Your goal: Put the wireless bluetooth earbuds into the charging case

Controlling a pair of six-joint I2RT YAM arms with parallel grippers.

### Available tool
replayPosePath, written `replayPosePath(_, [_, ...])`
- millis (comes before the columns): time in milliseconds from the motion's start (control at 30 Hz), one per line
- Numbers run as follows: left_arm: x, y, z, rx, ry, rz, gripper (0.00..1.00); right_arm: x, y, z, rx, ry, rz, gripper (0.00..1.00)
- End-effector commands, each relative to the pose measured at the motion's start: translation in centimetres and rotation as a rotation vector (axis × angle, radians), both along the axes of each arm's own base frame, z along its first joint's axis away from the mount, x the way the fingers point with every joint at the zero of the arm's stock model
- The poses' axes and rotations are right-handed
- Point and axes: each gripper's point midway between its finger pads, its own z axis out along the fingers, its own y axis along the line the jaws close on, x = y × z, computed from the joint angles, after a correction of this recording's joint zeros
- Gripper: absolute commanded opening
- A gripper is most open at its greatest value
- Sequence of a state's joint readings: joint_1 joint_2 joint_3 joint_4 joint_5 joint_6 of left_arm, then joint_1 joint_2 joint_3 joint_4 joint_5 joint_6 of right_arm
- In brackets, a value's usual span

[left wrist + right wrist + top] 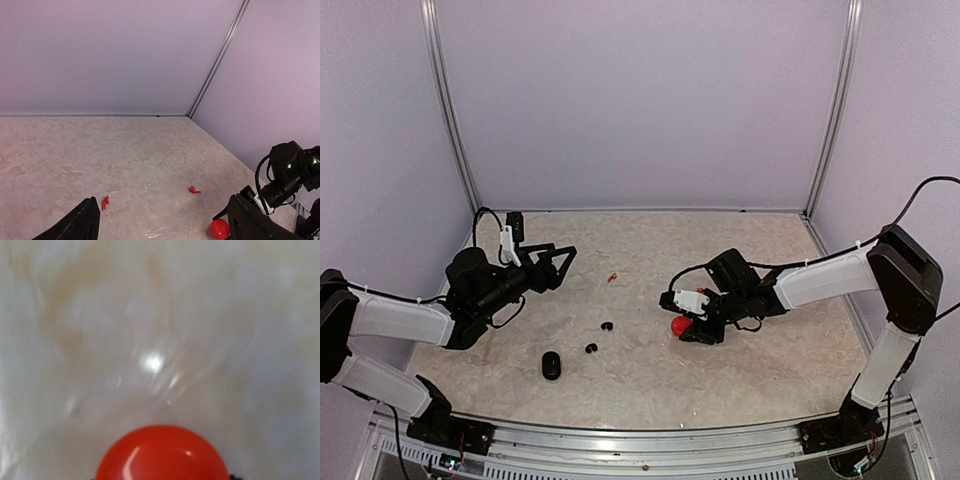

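Left pincer [562, 267] hovers spread; right pincer [687, 330] angled low, pinching red case [679, 326]

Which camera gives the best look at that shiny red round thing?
The right wrist view: the red case sits large in the lower frame, close and glossy, though its bottom is cut off. The top external view shows it small, at the right tool. The left wrist view catches it tiny near the bottom edge.

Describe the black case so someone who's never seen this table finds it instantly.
On the marbled table, look near the front edge, right of the left arm. The black case lies there, a smooth pebble clearly bigger than the tiny black earbud just right of it.
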State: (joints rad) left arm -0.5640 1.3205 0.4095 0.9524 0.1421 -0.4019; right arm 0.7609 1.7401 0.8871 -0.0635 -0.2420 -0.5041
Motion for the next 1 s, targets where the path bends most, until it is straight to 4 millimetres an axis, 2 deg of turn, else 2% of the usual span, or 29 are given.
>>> replayPosePath(0, [-0.4,-1.7,-0.2,0.003,0.063,-0.063,0.86,2.0,2.4,5.9,0.091,-0.256,-0.042,0.48])
replayPosePath(133, [-1.7,-4.1,-0.4,0.023,0.073,-0.151,0.84,2.4,3.9,9.4,0.115,-0.412,-0.077,0.48])
replayPosePath(300, [-3.4,-6.8,-0.5,-0.003,0.084,-0.294,0.76,1.4,6.1,13.1,0.181,-0.539,-0.079,0.48])
replayPosePath(433, [-4.6,-8.7,-0.5,-0.003,0.078,-0.376,0.71,0.2,7.3,15.1,0.233,-0.595,-0.072,0.48])
replayPosePath(600, [-6.1,-10.6,-0.7,0.011,0.077,-0.463,0.66,-1.0,8.0,16.5,0.290,-0.632,-0.063,0.49])
replayPosePath(767, [-6.3,-11.4,-1.1,0.003,0.103,-0.486,0.60,-1.8,8.4,17.7,0.335,-0.654,-0.060,0.49])
replayPosePath(967, [-6.7,-12.8,-1.3,-0.005,0.122,-0.517,0.54,-2.1,8.7,17.8,0.336,-0.664,-0.057,0.49])
